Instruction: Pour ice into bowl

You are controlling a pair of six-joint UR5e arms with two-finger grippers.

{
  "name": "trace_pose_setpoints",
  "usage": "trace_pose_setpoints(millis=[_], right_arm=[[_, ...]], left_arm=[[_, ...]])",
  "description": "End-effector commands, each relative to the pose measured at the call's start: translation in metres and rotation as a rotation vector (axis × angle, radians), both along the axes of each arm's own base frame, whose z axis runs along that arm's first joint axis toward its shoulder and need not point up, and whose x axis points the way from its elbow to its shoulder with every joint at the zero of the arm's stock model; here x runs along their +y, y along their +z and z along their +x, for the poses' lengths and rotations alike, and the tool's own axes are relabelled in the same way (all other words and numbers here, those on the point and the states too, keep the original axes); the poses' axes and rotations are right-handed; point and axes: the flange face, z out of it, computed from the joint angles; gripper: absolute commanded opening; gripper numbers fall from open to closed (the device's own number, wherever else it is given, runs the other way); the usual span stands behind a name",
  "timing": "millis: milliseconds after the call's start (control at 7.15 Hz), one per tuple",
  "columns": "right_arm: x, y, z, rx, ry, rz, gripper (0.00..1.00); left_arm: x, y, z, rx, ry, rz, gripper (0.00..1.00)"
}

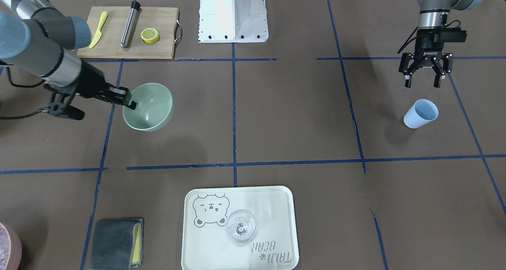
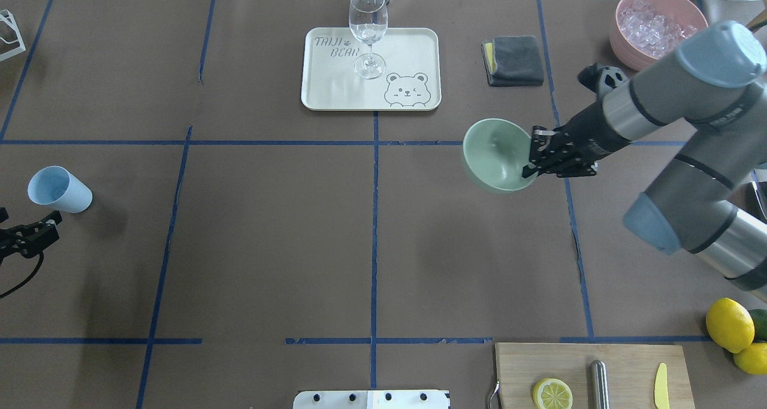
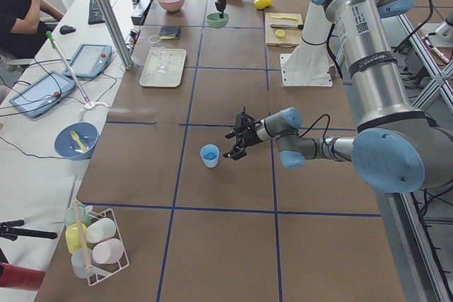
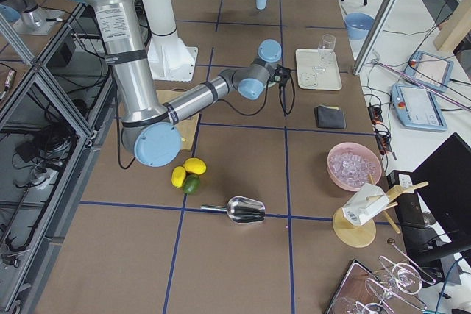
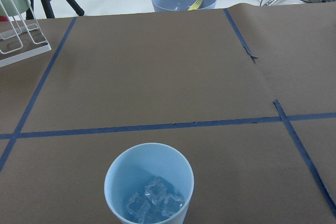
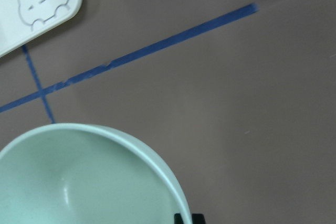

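Bowl gripped at the rim, ice in the cup

The right gripper [image 2: 529,159] has its fingers pinched on the rim of the mint bowl [image 2: 494,154], in the surface's right half. The ice [image 5: 155,202] lies in the light blue cup [image 1: 421,114] near the surface's left edge. The left gripper [image 1: 422,83] hangs beside the cup, fingers spread wide and empty. The cubes look loose and slick and the cup light, so grip its wall mid-height.

We see mint-green bowl [image 1: 152,108], lt-blue cup [image 1: 421,114] w/ clear ice [image 5: 155,200], brown table [image 1: 296,116] w/ blue tape grid [image 1: 234,104], cream bear-print tray [image 1: 276,210].
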Motion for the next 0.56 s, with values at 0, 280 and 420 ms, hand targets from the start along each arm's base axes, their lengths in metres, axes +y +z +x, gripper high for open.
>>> trace_pose_setpoints(millis=[0,280,420], right_arm=[[0.023,-0.104,-0.088,0.033,0.009,-0.034,0.00],[0.045,-0.147,-0.131,0.044,0.022,-0.012,0.00],[0.051,-0.157,-0.142,0.037,0.021,-0.017,0.00]], left_arm=[[0.002,0.029,-0.004,-0.021,-0.046,0.028,1.00],[-0.008,0.025,0.020,0.011,-0.088,0.056,1.00],[-0.010,0.028,0.031,0.009,-0.091,0.062,1.00]])
